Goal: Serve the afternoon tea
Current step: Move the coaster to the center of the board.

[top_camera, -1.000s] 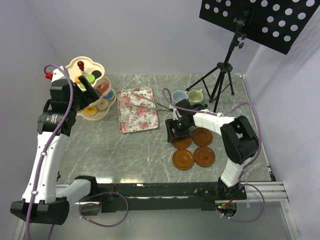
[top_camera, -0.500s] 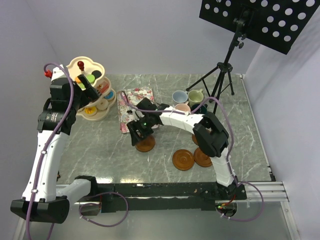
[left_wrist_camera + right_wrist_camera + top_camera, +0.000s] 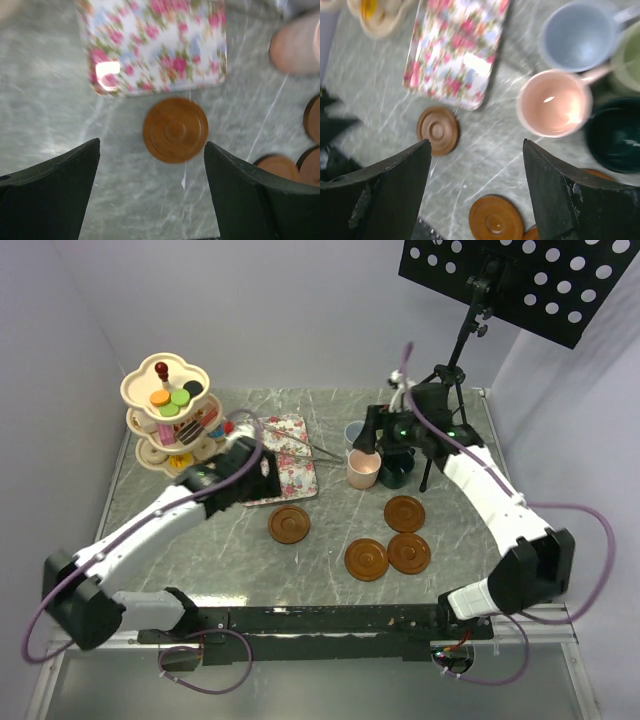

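**Left claw** (image 3: 151,145): jaws spread wide, nothing between them, touching nothing. It hangs above the counter (image 3: 55,115).
- One saucer (image 3: 175,129) lies flat on the counter, in the gap between the two fingers and just past the tips. It is a little nearer the right finger.
- Tray (image 3: 155,45) lies straight beyond that saucer. Its near edge is just beside the saucer; I cannot tell whether they touch.
- Pink mug (image 3: 297,45) is far ahead and to the right of the right finger, blurred.
- Edges of other saucers show to the right of the right finger.

**Right claw** (image 3: 476,142): jaws also wide apart, empty, clear of everything, raised over the counter.
- Pink mug sits upright and empty, just ahead of the right fingertip.
- Dark green mug (image 3: 612,135) is to the right of that finger, close beside the pink one.
- Blue mug (image 3: 577,35) is farther ahead, just beyond the pink one.
- Light green mug (image 3: 630,55) is at the frame edge, beside the blue one.
- The lone saucer lies just ahead of the left fingertip, with the tray beyond it.
- Another saucer (image 3: 494,218) lies between the fingers, back toward the wrist.

**Top view:** three saucers (image 3: 393,542) are grouped on the counter, apart from the lone one. The stand (image 3: 170,415), loaded with cakes, is well to the left of both claws.
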### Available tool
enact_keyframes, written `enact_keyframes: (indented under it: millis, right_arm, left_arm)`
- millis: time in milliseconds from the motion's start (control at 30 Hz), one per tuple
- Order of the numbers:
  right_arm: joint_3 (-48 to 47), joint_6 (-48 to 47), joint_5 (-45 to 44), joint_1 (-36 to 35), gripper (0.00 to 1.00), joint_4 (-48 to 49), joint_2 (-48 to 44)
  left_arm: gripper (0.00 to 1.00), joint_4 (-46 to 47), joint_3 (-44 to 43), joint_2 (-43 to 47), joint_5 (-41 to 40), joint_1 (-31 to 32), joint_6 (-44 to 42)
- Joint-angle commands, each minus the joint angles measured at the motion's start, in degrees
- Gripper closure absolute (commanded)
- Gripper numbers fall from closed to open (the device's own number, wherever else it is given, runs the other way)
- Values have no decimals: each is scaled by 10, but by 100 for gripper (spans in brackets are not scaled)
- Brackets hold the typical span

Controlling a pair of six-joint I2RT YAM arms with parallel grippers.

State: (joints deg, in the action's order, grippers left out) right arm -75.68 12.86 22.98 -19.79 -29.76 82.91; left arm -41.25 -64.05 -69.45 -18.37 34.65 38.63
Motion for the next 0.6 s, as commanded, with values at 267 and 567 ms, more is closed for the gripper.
enact_keyframes:
  millis: [267, 567]
  right_arm:
    - [-14, 11, -1, 39, 22, 0, -48]
    - [10, 10, 4, 39, 23, 13, -67]
  left_arm:
    - [10, 58, -74, -297, -63, 180, 15]
    - [20, 150, -9, -320, -59, 184, 6]
